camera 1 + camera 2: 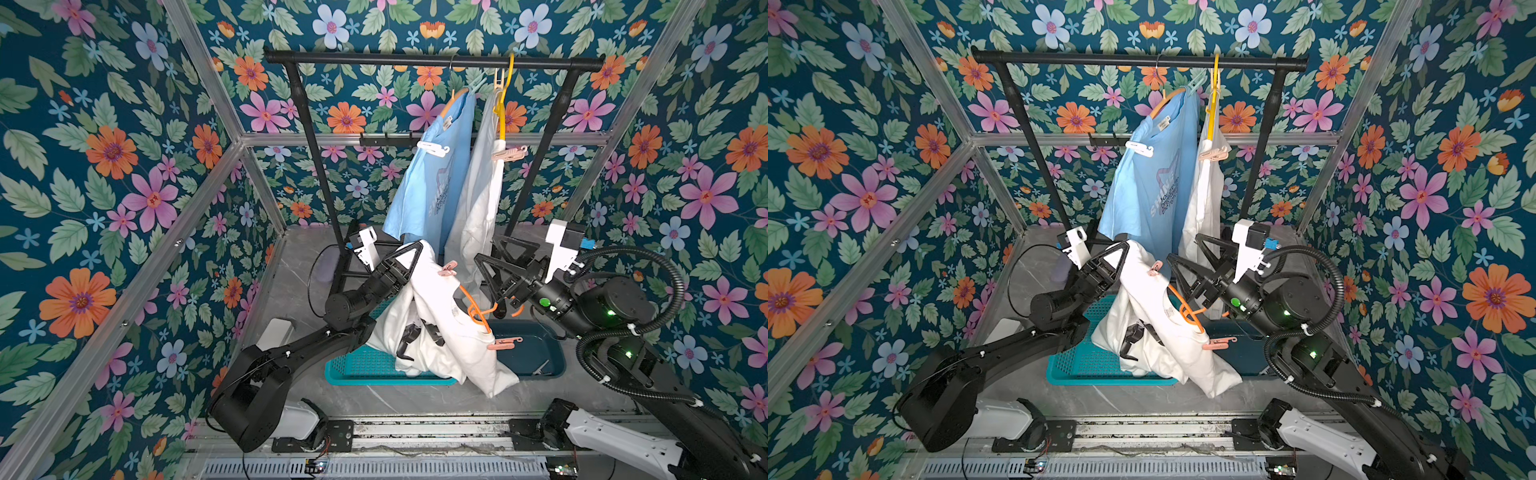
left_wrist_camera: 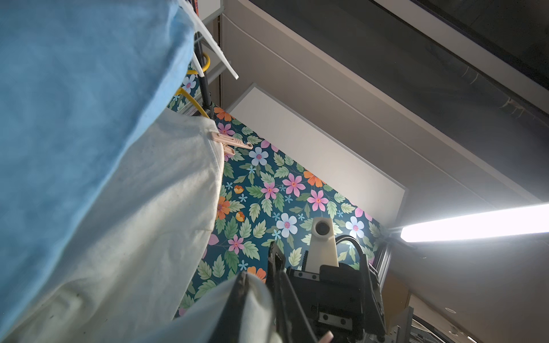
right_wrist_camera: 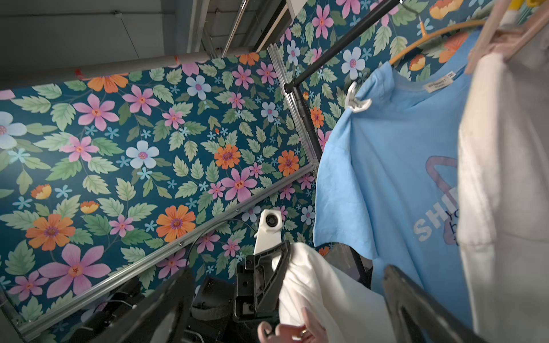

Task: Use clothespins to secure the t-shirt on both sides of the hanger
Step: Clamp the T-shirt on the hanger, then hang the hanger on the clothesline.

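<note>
A white t-shirt (image 1: 440,316) hangs on an orange hanger (image 1: 478,309), held up above the baskets. My left gripper (image 1: 417,249) is shut on the shirt's upper shoulder, with cloth wrapped round its finger (image 2: 240,297). Two pale pink clothespins sit on the shirt. One clothespin (image 1: 448,269) is on the upper shoulder just below the left gripper. The other clothespin (image 1: 503,343) is on the lower shoulder. My right gripper (image 1: 488,250) stands wide open just right of the upper clothespin (image 3: 282,329), holding nothing. Its jaws (image 3: 289,268) flank the shirt's shoulder without touching.
A black rack rail (image 1: 432,60) carries a blue shirt (image 1: 432,183) and a white shirt (image 1: 478,199), each pegged to its hanger, right behind both grippers. A teal basket (image 1: 357,368) and a dark blue bin (image 1: 536,353) lie below the held shirt.
</note>
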